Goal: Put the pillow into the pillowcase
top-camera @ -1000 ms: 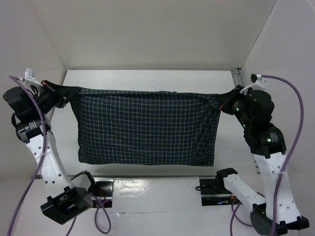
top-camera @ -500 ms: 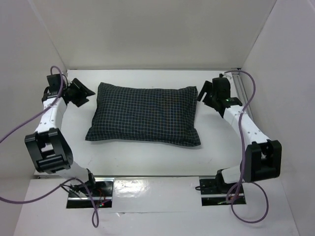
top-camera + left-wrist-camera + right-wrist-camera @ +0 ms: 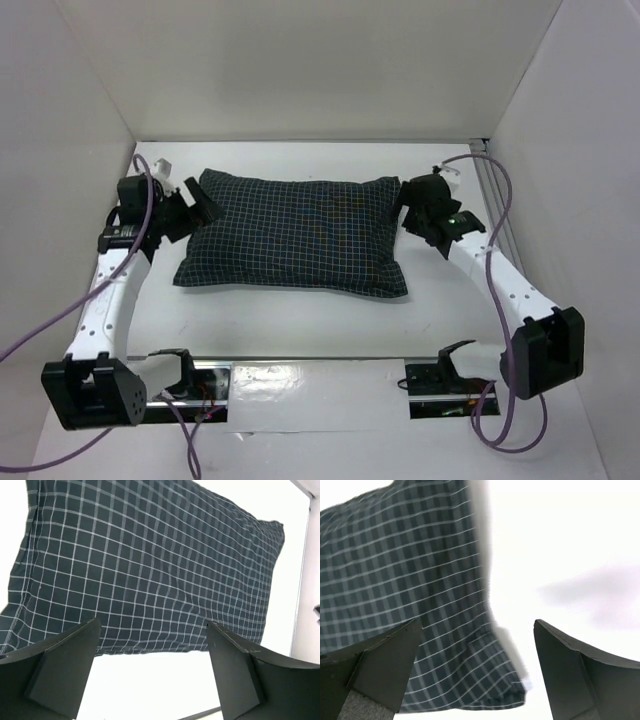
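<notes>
The pillowcase (image 3: 295, 235) is dark fabric with a fine white check, and it lies flat and plump on the white table (image 3: 300, 325). The pillow is hidden; no cream fabric shows. My left gripper (image 3: 197, 212) is open beside the pillowcase's far left corner. In the left wrist view the checked pillowcase (image 3: 150, 565) spreads beyond the gripper (image 3: 152, 625), with bare table between the fingers. My right gripper (image 3: 410, 205) is open at the far right corner. In the right wrist view the pillowcase's corner (image 3: 405, 605) lies between the fingers of the gripper (image 3: 477, 622), which do not touch it.
White walls close in the table at the back and on both sides. A metal rail (image 3: 492, 175) runs along the right wall. A reflective strip with both arm bases (image 3: 320, 385) lines the near edge. Purple cables (image 3: 500, 200) loop beside each arm.
A second ago both grippers held the pillowcase's top corners, stretched and lifted. They have opened and let go. The pillowcase now lies on the table and both arms have lowered beside it.
</notes>
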Available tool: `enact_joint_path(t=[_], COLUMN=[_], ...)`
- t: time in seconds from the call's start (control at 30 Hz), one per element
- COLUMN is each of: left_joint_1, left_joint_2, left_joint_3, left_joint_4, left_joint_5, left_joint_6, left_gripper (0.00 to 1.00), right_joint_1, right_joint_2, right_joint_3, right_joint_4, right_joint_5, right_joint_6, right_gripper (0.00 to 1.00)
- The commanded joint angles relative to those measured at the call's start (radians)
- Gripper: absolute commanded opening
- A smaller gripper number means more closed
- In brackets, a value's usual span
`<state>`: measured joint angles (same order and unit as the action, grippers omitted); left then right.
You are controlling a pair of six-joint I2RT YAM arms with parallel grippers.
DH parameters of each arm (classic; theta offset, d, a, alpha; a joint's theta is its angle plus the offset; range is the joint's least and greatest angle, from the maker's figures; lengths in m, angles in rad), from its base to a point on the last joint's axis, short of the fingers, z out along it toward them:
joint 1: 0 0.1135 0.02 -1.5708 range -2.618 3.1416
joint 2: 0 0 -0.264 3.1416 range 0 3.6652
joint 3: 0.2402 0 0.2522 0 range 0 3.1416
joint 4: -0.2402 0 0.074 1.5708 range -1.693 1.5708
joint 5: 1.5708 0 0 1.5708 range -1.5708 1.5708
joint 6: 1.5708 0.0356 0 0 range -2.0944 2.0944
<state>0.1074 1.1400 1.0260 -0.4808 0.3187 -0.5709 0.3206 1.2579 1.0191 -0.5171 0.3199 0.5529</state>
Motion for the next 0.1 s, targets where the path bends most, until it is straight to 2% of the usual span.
enact_joint_path(t=[0.0,0.07], left_joint_1=[-0.011,-0.02], left_joint_2=[-0.08,-0.089], left_joint_3=[0.04,0.058], left_joint_4=[-0.012,-0.039], left_joint_5=[0.006,0.006], left_joint_6=[0.074,0.088], left_gripper=[1.0,1.0], right_joint_1=[-0.021,-0.032], right_joint_2=[-0.055,-0.084], right_joint_3=[0.058,0.047], right_joint_4=[-0.089,-0.078], right_joint_5=[0.169,0.169], right_joint_6=[0.021,0.021], right_gripper=[1.0,1.0])
